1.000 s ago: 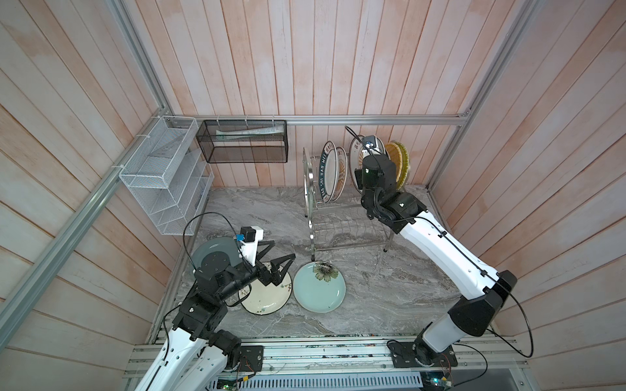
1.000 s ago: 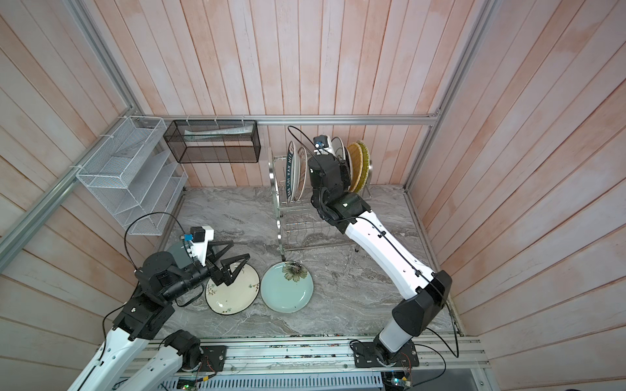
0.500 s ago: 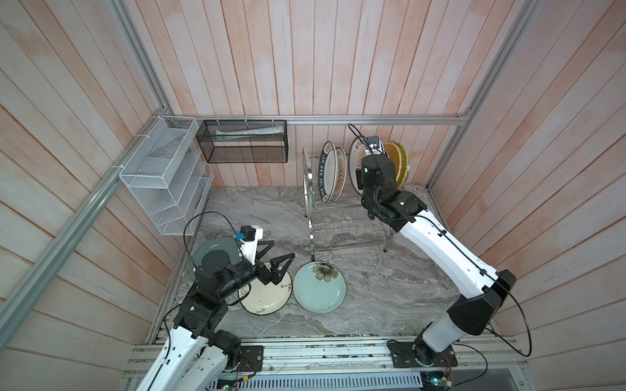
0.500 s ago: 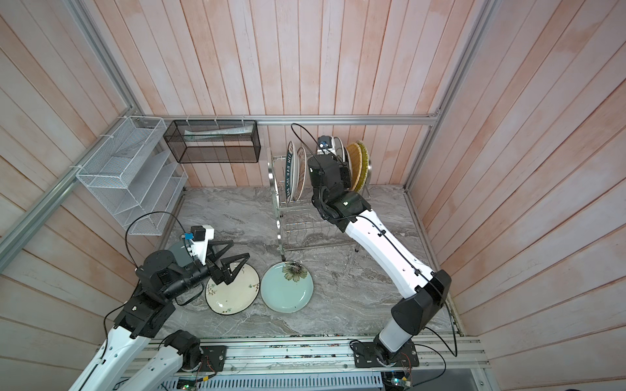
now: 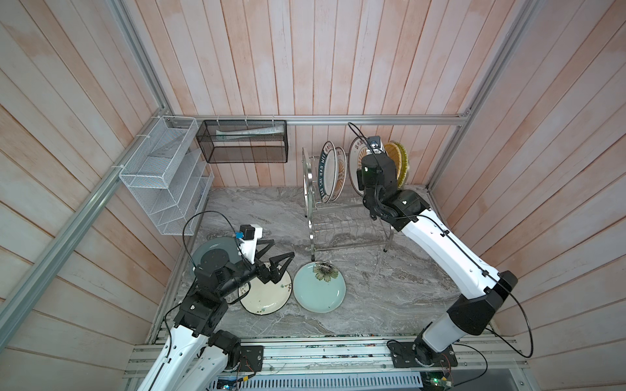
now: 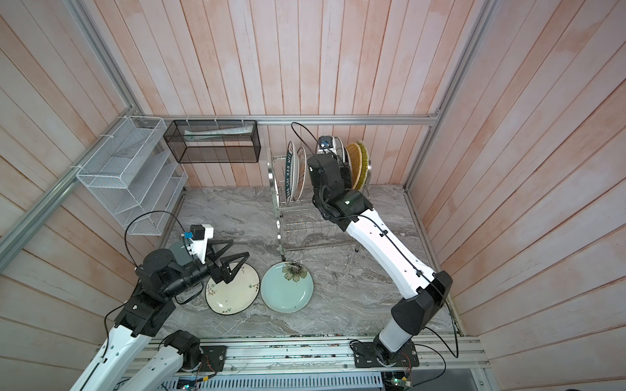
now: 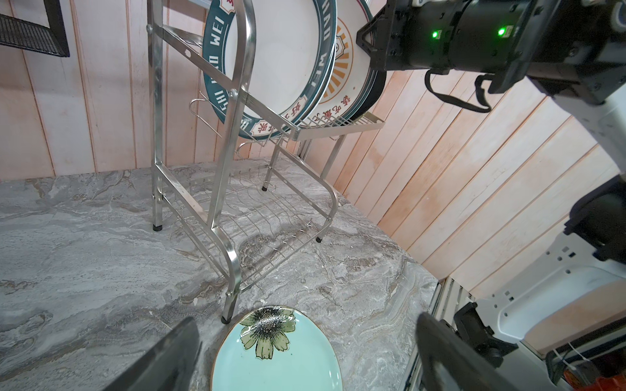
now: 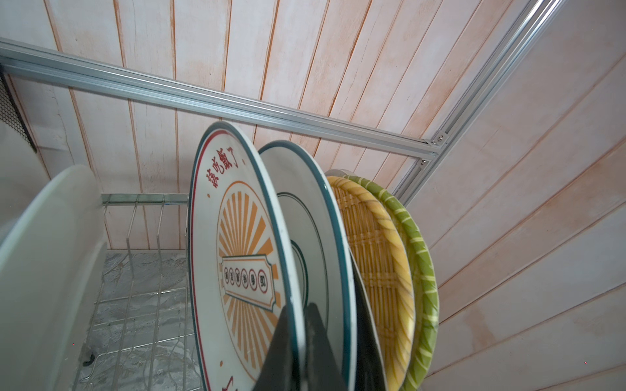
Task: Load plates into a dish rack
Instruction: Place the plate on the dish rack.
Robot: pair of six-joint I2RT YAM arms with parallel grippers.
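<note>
The steel dish rack (image 5: 342,230) stands at the back of the marble table. Upright in its top tier are a lettered plate (image 5: 327,172), a white sunburst plate (image 8: 237,257), another white plate (image 8: 315,237), a woven yellow plate (image 8: 376,257) and a green one (image 8: 420,270). My right gripper (image 8: 299,311) is shut on the sunburst plate's rim. On the table lie a cream floral plate (image 5: 267,294), a pale blue flower plate (image 5: 320,287) and a grey plate (image 5: 210,248), partly under my left arm. My left gripper (image 5: 281,248) hangs open over the cream plate's far edge, holding nothing.
A white mesh shelf basket (image 5: 166,179) hangs on the left wall and a black mesh box (image 5: 244,142) on the back wall. Wooden walls close in three sides. The rack's lower tier (image 7: 257,220) holds no plates. The arms' mounting rail (image 5: 305,355) runs along the front.
The right wrist has edged very slightly to the right at the rack, still gripping the sunburst plate. The left arm has not moved.
</note>
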